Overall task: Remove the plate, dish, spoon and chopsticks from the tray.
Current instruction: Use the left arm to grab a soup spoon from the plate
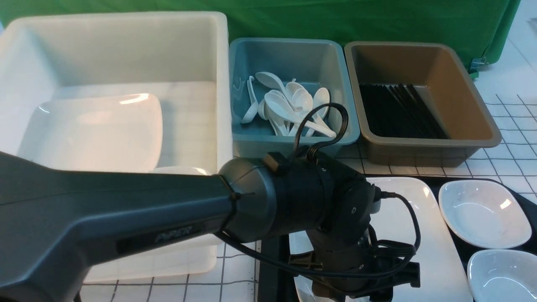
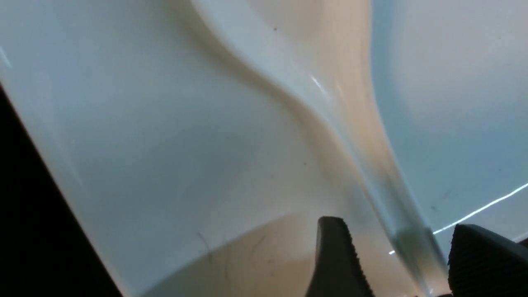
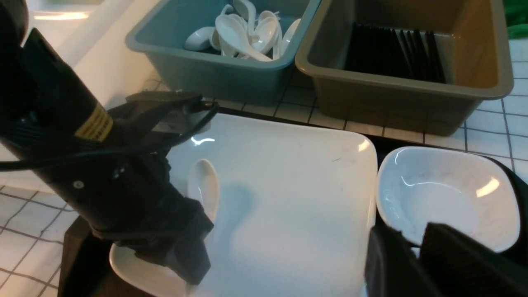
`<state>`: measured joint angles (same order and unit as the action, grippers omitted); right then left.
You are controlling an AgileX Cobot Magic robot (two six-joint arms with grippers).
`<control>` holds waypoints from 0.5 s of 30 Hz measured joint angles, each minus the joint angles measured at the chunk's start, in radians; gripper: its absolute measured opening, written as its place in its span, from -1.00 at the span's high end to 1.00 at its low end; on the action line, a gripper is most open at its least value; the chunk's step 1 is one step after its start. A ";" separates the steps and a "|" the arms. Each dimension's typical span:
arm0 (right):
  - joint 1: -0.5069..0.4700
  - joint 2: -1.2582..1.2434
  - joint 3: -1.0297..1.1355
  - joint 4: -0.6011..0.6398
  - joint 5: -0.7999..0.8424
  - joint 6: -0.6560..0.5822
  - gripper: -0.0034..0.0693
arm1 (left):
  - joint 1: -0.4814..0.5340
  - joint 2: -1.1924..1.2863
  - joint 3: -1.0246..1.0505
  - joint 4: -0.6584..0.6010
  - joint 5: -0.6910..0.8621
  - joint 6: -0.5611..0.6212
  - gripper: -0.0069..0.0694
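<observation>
The large white plate (image 1: 419, 235) lies on the black tray (image 1: 272, 285). A white spoon (image 3: 203, 185) rests on the plate. My left gripper (image 2: 396, 225) is open right above the plate, its fingers on either side of the spoon's handle (image 2: 350, 115) with gaps on both sides. Two small white dishes (image 1: 482, 212) (image 1: 503, 274) sit on the tray to the right of the plate. My right gripper (image 3: 410, 229) waits high above the table, short of the dishes (image 3: 445, 198), its fingers close together with a thin slit between them. The chopsticks do not show on the tray.
A big white tub (image 1: 209, 50) at the back left holds another large plate (image 1: 96, 130). Beside it, a blue tub (image 1: 289, 54) holds several white spoons, and a brown tub (image 1: 461, 84) holds several long black sticks. My left arm (image 1: 126, 218) crosses the foreground.
</observation>
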<state>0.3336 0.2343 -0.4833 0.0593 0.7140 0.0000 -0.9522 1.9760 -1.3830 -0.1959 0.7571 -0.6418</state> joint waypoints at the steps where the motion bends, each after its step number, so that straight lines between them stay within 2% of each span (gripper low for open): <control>1: 0.000 0.000 0.000 0.000 0.000 0.000 0.54 | 0.001 0.000 0.000 0.008 0.000 -0.009 -0.14; 15: 0.000 0.000 0.000 0.000 0.004 0.000 0.50 | 0.001 0.051 -0.008 0.008 -0.064 -0.043 -0.11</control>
<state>0.3336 0.2343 -0.4833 0.0593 0.7184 0.0000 -0.9513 2.0271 -1.3909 -0.1877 0.6931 -0.6847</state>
